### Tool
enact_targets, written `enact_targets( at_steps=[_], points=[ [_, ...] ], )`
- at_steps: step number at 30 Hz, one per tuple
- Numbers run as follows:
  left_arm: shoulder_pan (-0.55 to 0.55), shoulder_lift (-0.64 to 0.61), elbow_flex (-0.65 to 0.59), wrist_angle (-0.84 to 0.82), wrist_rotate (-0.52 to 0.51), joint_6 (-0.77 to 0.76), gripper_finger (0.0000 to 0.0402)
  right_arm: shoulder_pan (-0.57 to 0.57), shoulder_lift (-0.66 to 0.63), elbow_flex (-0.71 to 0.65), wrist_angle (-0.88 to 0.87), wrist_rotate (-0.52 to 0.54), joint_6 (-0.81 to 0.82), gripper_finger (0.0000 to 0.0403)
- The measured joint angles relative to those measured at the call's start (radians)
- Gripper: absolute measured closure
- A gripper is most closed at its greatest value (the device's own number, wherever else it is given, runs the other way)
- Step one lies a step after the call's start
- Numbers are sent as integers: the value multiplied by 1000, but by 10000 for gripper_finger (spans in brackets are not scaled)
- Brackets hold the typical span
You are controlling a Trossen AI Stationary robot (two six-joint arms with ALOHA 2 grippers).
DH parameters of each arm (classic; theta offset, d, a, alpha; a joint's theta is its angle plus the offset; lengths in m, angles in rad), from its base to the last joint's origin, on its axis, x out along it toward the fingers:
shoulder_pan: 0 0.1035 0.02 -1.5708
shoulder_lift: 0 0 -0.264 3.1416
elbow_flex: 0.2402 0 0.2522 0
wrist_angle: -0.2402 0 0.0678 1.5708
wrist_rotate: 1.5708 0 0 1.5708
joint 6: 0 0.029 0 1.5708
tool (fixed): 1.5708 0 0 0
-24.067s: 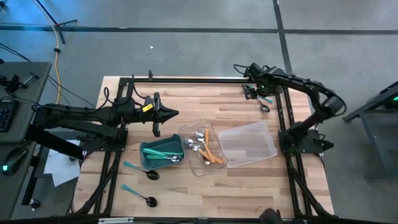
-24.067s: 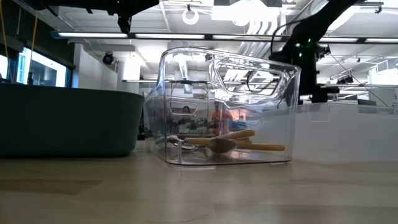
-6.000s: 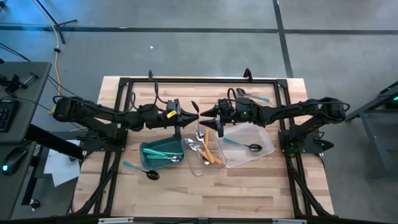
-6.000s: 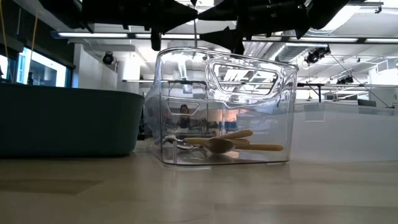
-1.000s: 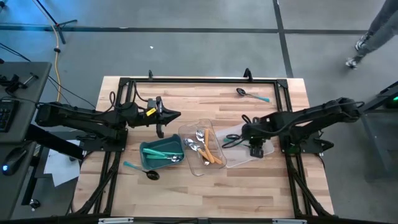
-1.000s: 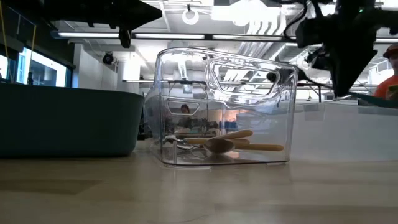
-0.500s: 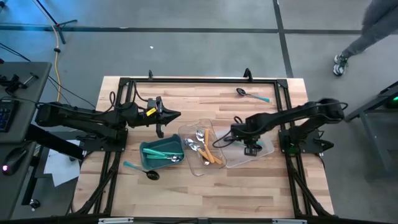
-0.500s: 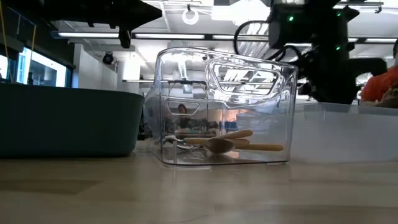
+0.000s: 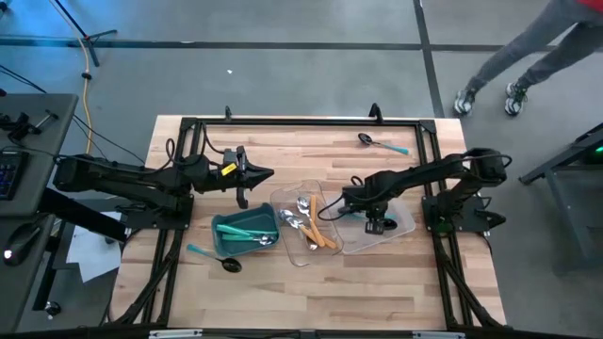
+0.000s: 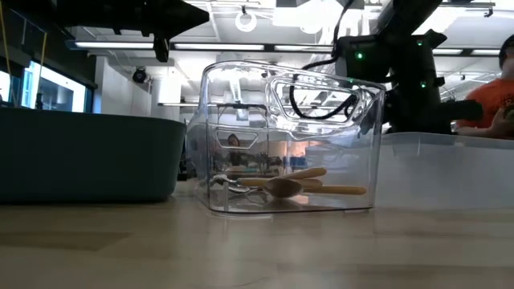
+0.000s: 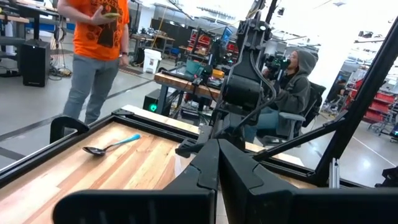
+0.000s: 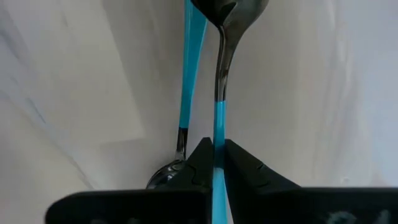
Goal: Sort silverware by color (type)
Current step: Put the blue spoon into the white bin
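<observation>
The right gripper (image 12: 216,163) pinches a teal spoon (image 12: 218,93) inside the clear tray (image 9: 400,231); another spoon (image 12: 186,81) lies beside (its bowl partly hidden). The left gripper (image 9: 270,173), pressed together, waits.

Illumination is bright, even and overhead. Ceiling strip lights (image 10: 265,46) produce glare on the clear tray (image 10: 289,136) at 12 o'clock in the low view. Shadows are soft. The right wrist view is washed out and partly defocused.
</observation>
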Motion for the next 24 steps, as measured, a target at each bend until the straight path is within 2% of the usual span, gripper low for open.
enact_targets(
  at_steps=[17, 24],
  points=[
    [0, 0, 0, 1, 0, 0, 401, 0, 16, 0, 28, 0, 0, 365],
    [0, 0, 0, 1, -1, 0, 401, 0, 16, 0, 21, 1, 1, 295]
  ],
)
